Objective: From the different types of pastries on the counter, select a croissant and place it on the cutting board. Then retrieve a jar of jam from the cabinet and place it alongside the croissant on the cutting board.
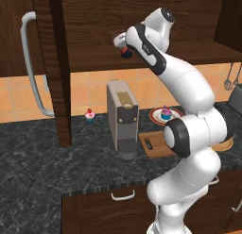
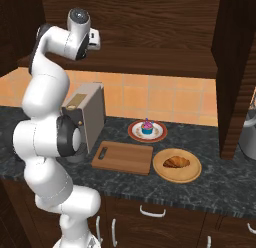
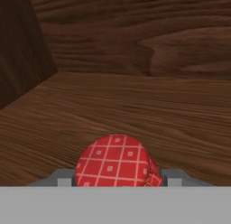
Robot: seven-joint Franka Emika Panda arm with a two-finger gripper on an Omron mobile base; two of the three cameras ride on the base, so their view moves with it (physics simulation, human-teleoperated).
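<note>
A: Jaws closed on the jar of jam (image 3: 116, 161), inside the cabinet (image 1: 142, 54) on its shelf.

B: Count?

A: One red-checked jar, two cupcakes (image 1: 90, 115), one croissant (image 2: 176, 162) on a round wooden plate (image 2: 192, 174); flat board (image 2: 125, 157) bare on the marbled desk (image 2: 210, 189)

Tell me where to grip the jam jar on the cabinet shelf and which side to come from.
Grip the jam jar across its round body just under the checked red lid, coming in slanted down from the open cabinet front. It stands upright on the shelf, with walls behind and beside it, so the front looks like the free approach. The gripper is already shut on it this way.
</note>
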